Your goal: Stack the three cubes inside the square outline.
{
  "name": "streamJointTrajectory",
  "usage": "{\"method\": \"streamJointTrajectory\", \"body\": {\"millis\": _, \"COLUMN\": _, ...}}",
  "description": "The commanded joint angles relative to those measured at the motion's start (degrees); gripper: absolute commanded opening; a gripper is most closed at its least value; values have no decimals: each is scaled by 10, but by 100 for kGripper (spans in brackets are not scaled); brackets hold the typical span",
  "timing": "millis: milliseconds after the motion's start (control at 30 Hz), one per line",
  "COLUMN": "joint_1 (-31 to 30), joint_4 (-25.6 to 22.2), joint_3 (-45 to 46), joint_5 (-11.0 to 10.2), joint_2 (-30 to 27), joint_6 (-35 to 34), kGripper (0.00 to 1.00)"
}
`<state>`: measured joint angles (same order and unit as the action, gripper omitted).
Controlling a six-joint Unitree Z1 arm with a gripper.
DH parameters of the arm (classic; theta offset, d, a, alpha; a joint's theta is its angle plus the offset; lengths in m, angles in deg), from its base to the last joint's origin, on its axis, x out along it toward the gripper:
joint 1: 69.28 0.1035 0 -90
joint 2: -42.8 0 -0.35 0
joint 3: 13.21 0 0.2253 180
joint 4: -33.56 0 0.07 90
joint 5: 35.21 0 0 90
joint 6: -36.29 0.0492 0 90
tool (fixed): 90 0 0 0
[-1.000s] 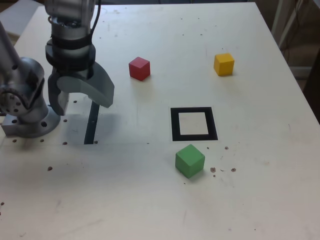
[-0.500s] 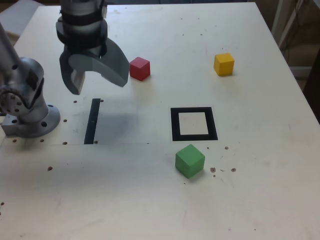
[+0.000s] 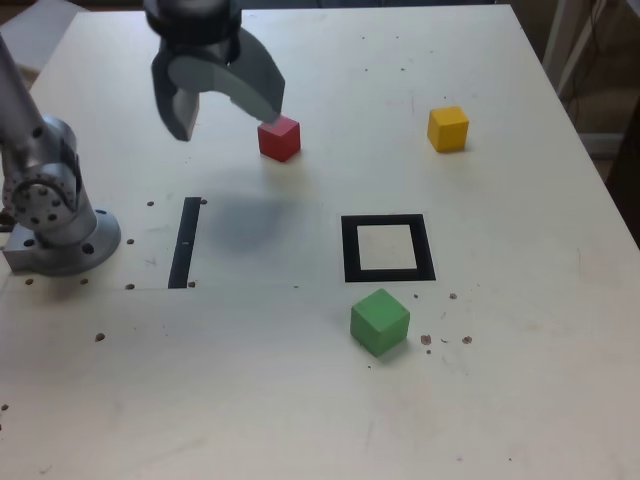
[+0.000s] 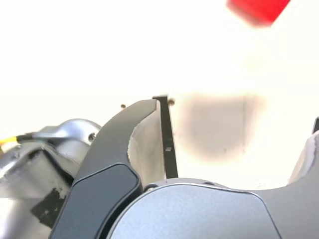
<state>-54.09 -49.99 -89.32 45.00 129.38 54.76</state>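
The red cube (image 3: 279,137) sits on the pale table toward the far side, and shows blurred in the wrist view as a red cube (image 4: 258,9). A yellow cube (image 3: 448,128) lies at the far right in the exterior view. Just in front of the square outline (image 3: 350,250), a black frame with a pale centre, rests the green cube (image 3: 380,321). My gripper (image 3: 226,118) hangs open and empty above the table, just to the exterior view's left of the red cube. Both of its fingers (image 4: 119,149) show in the lower part of the wrist view.
A narrow black strip (image 3: 185,242) is stuck to the table left of the outline in the exterior view. The arm's round metal base (image 3: 55,225) stands at that view's left edge. Small dark specks dot the tabletop (image 3: 300,400).
The open gripper has travelled from above the black strip toward the far side and to the exterior view's right, arriving next to the red cube. No cube has moved.
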Motion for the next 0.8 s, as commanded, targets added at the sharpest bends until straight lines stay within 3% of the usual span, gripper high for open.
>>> {"method": "streamJointTrajectory", "body": {"millis": 0, "joint_1": 15, "joint_4": -7, "joint_3": -16, "joint_5": -6, "joint_2": 19, "joint_6": 13, "kGripper": 97}}
{"method": "streamJointTrajectory", "body": {"millis": 200, "joint_1": 50, "joint_4": -7, "joint_3": -45, "joint_5": -18, "joint_2": 68, "joint_6": 31, "kGripper": 98}}
{"method": "streamJointTrajectory", "body": {"millis": 500, "joint_1": 90, "joint_4": -1, "joint_3": -78, "joint_5": -17, "joint_2": 123, "joint_6": 50, "kGripper": 99}}
{"method": "streamJointTrajectory", "body": {"millis": 767, "joint_1": 132, "joint_4": 40, "joint_3": -81, "joint_5": -14, "joint_2": 178, "joint_6": 78, "kGripper": 99}}
